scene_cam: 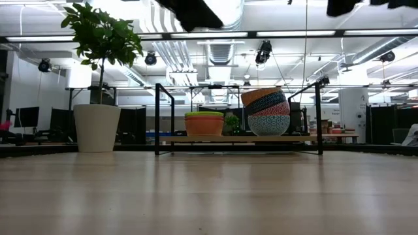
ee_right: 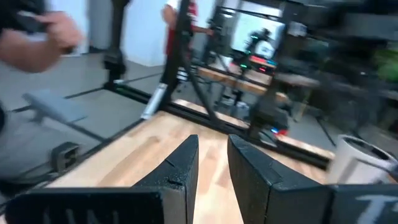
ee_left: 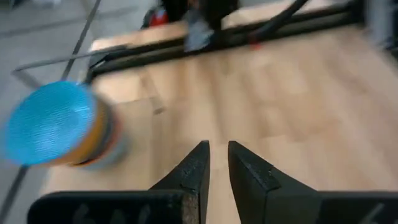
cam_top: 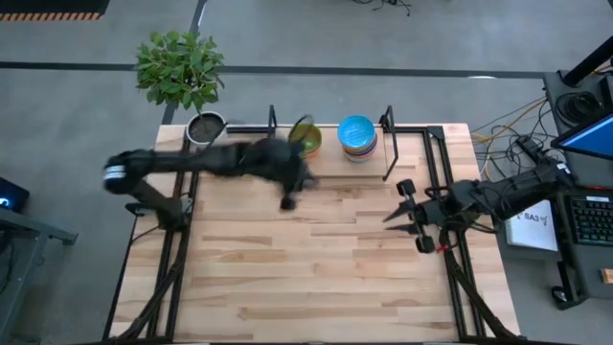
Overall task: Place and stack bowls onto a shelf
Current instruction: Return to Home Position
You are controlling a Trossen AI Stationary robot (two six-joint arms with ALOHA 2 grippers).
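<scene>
Bare tabletop (scene_cam: pixel 209 196) spans the lower frame, bowls (scene_cam: pixel 266 111) stand stacked on the shelf (scene_cam: pixel 235 138) mid-frame, and left gripper (ee_left: pixel 217 146) and right gripper (ee_right: pixel 212 140), nearly closed, are empty: stacking looks done.

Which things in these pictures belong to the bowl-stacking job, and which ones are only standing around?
Job: shelf; tall bowl stack, light blue on top; short bowl stack beside it; left gripper, over the table near the shelf; right gripper, at the table's right edge.
Lying about: potted plant beside the shelf; keyboard off the table.
</scene>
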